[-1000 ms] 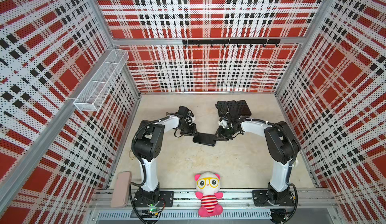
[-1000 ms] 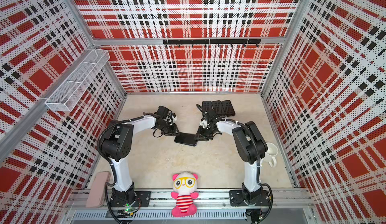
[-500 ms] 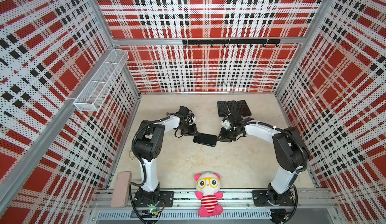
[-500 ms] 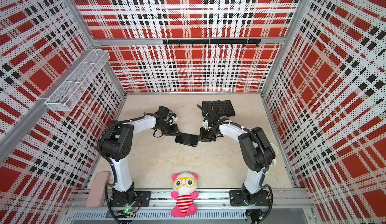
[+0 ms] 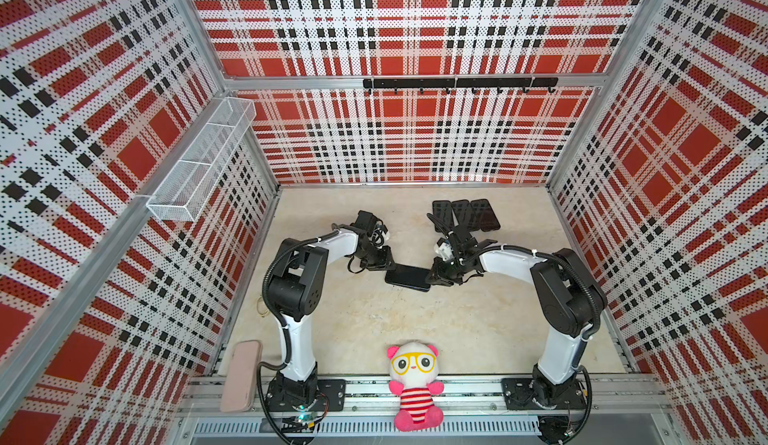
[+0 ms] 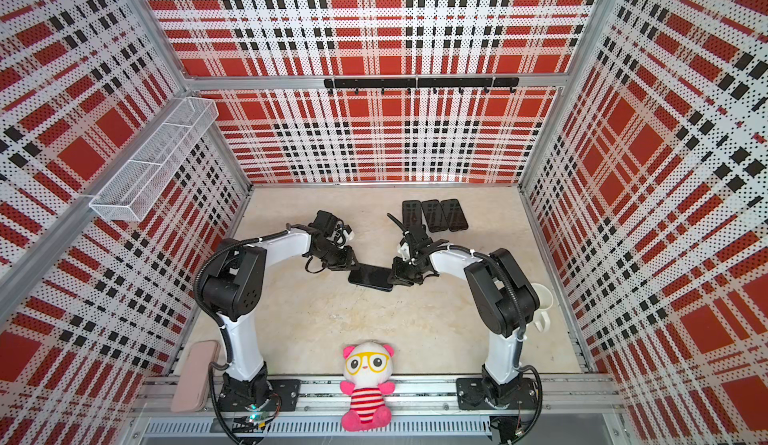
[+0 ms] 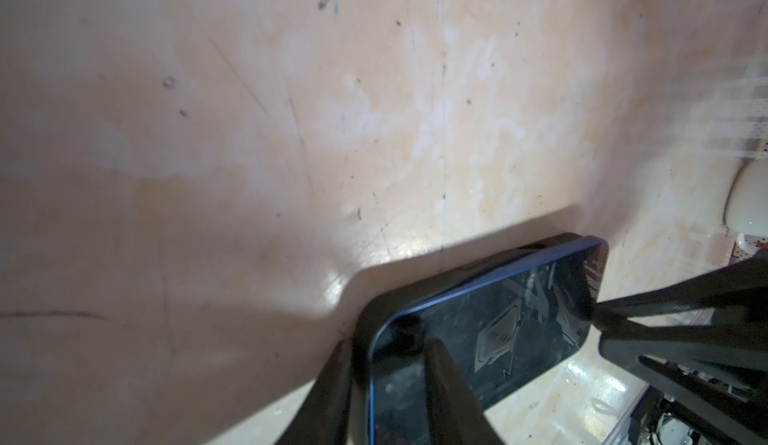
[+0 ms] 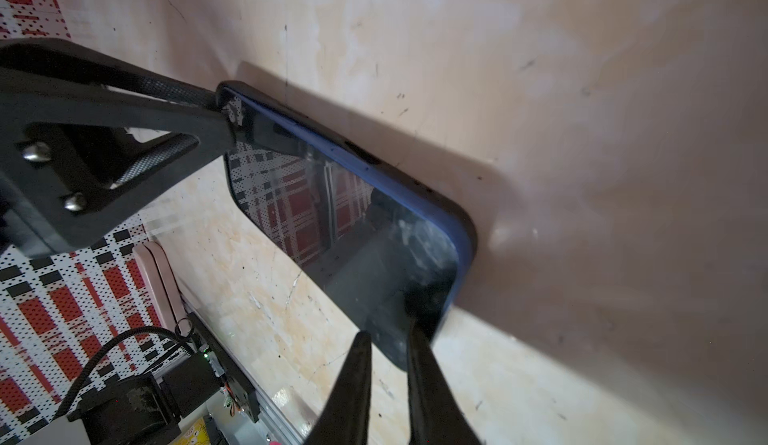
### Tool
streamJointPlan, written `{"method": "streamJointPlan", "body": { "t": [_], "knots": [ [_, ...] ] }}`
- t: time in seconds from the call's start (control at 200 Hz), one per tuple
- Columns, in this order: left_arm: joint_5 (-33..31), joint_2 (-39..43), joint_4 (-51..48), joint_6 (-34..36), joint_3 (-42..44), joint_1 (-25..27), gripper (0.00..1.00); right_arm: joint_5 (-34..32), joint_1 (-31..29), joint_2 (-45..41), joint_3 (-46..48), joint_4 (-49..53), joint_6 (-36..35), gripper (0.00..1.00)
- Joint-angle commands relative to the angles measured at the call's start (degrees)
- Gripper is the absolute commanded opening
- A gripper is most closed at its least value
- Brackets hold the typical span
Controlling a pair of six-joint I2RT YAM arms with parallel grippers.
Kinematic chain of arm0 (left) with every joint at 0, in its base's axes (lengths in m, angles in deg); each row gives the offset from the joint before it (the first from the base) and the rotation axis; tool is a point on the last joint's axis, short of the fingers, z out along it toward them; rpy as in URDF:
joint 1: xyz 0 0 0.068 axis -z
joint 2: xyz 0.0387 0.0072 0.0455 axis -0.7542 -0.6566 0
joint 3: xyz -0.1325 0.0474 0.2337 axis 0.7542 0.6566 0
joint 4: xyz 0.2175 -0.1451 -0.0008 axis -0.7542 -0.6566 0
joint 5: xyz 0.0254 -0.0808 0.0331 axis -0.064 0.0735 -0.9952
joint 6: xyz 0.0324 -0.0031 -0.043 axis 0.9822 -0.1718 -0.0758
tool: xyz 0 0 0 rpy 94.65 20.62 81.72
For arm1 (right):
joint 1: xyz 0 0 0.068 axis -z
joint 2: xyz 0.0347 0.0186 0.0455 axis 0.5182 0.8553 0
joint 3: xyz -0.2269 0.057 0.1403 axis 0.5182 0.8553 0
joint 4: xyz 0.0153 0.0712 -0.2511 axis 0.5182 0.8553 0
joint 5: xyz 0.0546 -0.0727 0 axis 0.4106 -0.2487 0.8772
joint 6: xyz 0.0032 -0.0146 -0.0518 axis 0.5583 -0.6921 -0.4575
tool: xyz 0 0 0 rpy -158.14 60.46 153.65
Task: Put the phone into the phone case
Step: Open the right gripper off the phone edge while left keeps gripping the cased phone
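Robot lab test cell: plaid perforated walls (image 5: 407,15) on aluminium frame (image 5: 291,83), beige tabletop (image 5: 415,326), left arm (image 5: 297,339) and right arm (image 5: 561,351) bolted to near rail (image 5: 469,393), wire basket (image 5: 199,164) on left wall, hook bar (image 5: 457,82) on far wall, plush toy (image 5: 413,384) near.

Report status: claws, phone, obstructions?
Left claw clamped on phone end. Right claw nearly shut at opposite end, grip unclear. Phone sits in black case, corner seating unclear. Nothing in the way.

Both top views look down from high above, sharing the whole table (image 5: 365,326). Wrist cameras sit close behind my left claw (image 7: 380,339) and right claw (image 8: 388,326), facing past them; both share the phone (image 7: 519,339).
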Motion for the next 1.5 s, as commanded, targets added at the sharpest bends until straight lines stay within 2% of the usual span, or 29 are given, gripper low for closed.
{"method": "streamJointPlan", "body": {
  "t": [0.0, 0.205, 0.381, 0.476, 0.867, 1.197, 1.328, 1.493],
  "knots": [
    [1.50, -0.09, 0.49, 0.16, -0.03, 0.47, 0.39, -0.59, -0.67, 1.24, 2.31, -2.00, 2.12, 0.18],
    [1.88, -0.13, 0.54, 0.18, -0.03, 0.38, 0.39, -1.22, -1.00, 1.51, 1.97, -1.72, 1.71, 0.16],
    [0.94, -0.02, 0.37, 0.12, -0.13, 0.20, 0.37, -7.60, -0.07, -2.96, -1.40, 6.81, -2.18, 0.21],
    [0.12, 0.18, 0.26, 0.20, -0.11, 0.28, 0.37, -8.72, 0.44, -3.28, -2.09, 9.48, -3.47, 0.23],
    [1.01, -0.41, 0.26, 0.04, -0.14, 0.71, 0.34, -3.41, -1.25, 0.01, 0.27, 2.16, -0.03, 0.17],
    [2.45, -0.74, 0.95, -0.59, 0.29, 2.16, 0.33, -4.26, -3.95, 3.55, 2.28, 0.93, 1.41, 0.12],
    [5.71, 1.03, 6.49, -5.27, 3.99, 2.88, 0.33, -5.41, -5.81, 5.64, 4.09, 0.39, 2.46, 0.12],
    [5.92, 4.74, 14.18, -10.35, 10.55, 3.10, 0.33, -8.17, -8.25, 8.61, 6.16, 0.29, 3.26, 0.11]
  ]
}}
